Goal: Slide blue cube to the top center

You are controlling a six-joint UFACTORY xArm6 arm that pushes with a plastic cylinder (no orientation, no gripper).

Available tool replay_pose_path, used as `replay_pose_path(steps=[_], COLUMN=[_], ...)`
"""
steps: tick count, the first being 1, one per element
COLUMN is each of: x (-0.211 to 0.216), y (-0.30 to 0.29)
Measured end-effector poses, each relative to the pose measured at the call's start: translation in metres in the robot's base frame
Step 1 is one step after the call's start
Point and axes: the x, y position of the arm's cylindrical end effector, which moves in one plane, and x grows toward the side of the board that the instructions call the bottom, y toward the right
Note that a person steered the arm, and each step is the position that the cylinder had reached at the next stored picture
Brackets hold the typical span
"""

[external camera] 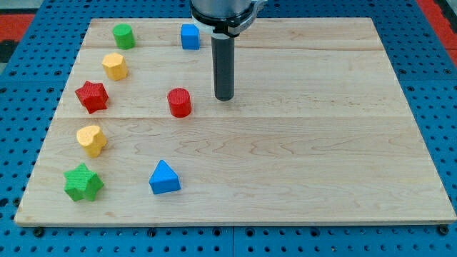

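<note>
The blue cube [190, 36] sits near the board's top edge, left of centre. My tip [224, 97] is below and to the right of it, well apart from it. The tip stands just right of a red cylinder [179, 102], with a small gap between them. The rod rises from the tip to the arm at the view's top.
A green cylinder [123, 36] lies at top left. A yellow hexagon block [114, 66], a red star [92, 96], a yellow heart [91, 140] and a green star [83, 183] run down the left side. A blue triangle [164, 178] lies at the lower left. The wooden board [321, 143] rests on a blue pegboard.
</note>
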Motion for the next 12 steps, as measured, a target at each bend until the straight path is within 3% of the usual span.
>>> replay_pose_path(steps=[4,5,6,7,9,10,12], x=[-0.017,-0.057,-0.091,-0.107,-0.108,-0.123,-0.131], y=[0.045,0.046,0.017,-0.060,-0.173,-0.172,-0.055])
